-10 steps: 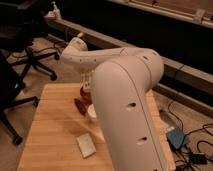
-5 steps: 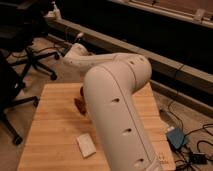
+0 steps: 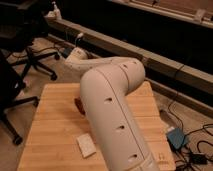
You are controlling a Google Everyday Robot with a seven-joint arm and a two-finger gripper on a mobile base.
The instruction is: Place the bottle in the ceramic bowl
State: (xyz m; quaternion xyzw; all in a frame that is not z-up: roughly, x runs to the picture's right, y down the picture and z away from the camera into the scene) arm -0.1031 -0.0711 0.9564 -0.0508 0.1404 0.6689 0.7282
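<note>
Bottle and gripper are both hidden behind the big white arm [image 3: 112,110], which sweeps across the wooden table [image 3: 55,115]. Only a reddish sliver of another object [image 3: 78,104] peeks out at the arm's left edge. A pale block [image 3: 86,145] lies near the table's front.

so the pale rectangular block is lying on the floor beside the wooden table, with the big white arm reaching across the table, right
Not quite. The pale rectangular block lies on the wooden table itself, near its front edge, not on the floor; the camera view shows it. The big white arm does reach across the table. The gripper is hidden behind the arm, so it is not in view, and neither is the bottle.
</note>
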